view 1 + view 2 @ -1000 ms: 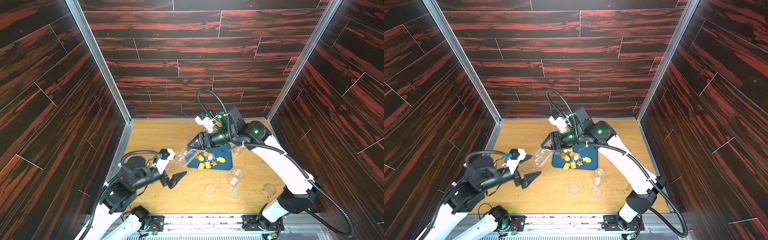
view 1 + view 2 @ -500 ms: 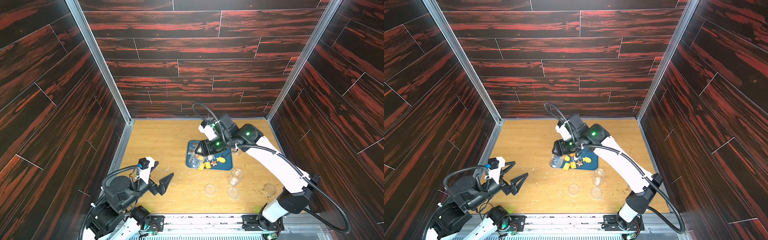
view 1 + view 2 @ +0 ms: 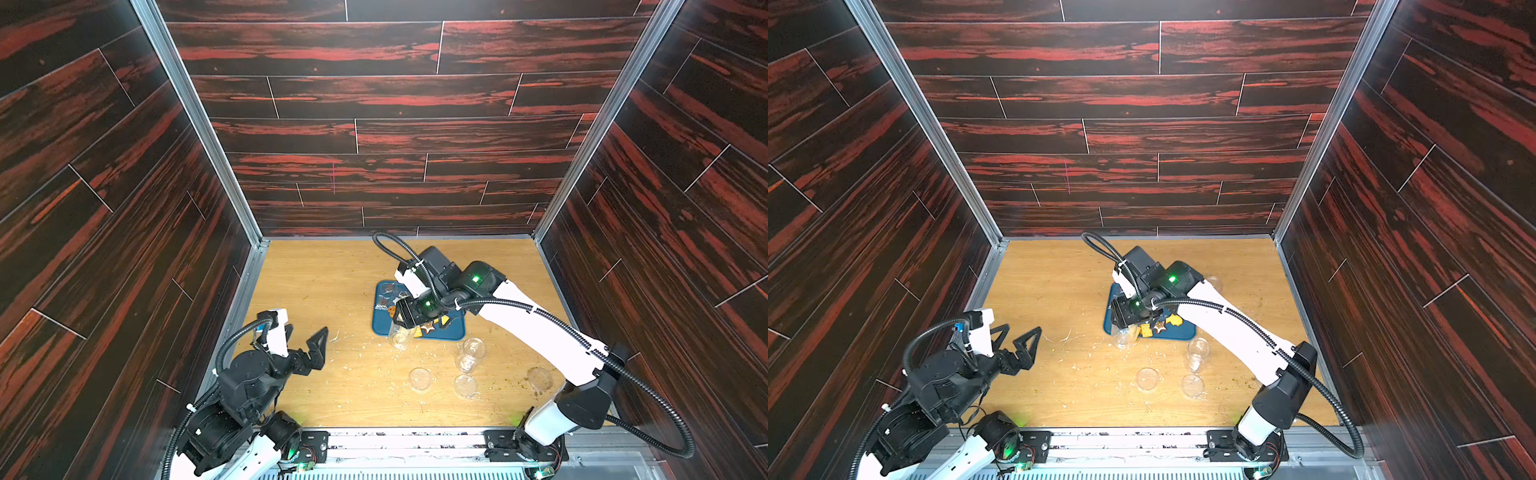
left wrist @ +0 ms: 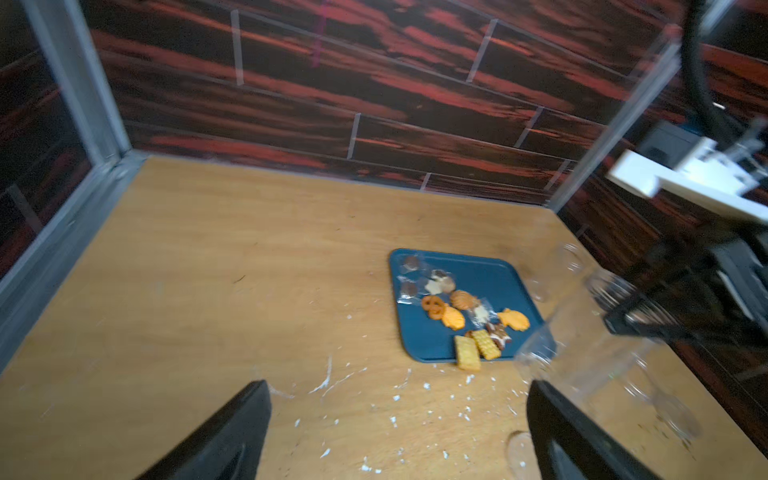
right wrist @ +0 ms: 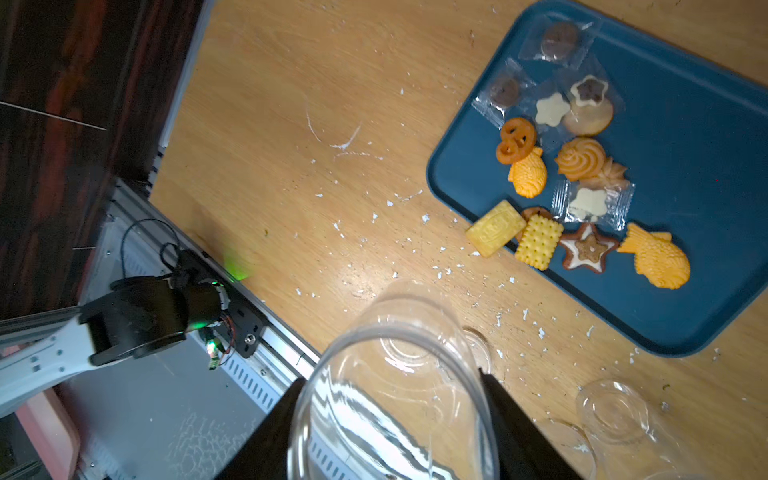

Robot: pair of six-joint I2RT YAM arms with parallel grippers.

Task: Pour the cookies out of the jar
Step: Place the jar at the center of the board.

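The cookies (image 5: 536,178) lie spread on a blue tray (image 5: 685,145): yellow, orange and brown pieces, some in clear wrappers. One yellow bar (image 5: 494,232) hangs over the tray's edge. My right gripper (image 5: 392,399) is shut on a clear jar (image 5: 386,365) with nothing inside. In both top views the jar (image 3: 400,334) (image 3: 1122,336) hangs tilted by the tray's front left corner, under the right gripper (image 3: 409,318). My left gripper (image 3: 305,334) (image 4: 395,399) is open at the front left, holding nothing.
Another clear jar (image 3: 469,353) and three clear lids (image 3: 419,378) (image 3: 465,384) (image 3: 539,378) sit at the front right. A further glass (image 3: 1214,282) stands to the right of the tray, by its back right corner. White crumbs (image 4: 424,386) are scattered in front of the tray. Dark walls close in three sides.
The right arm has brought the jar from left of the tray to its front left corner and lower. The left arm has drawn back toward the front left, still open.
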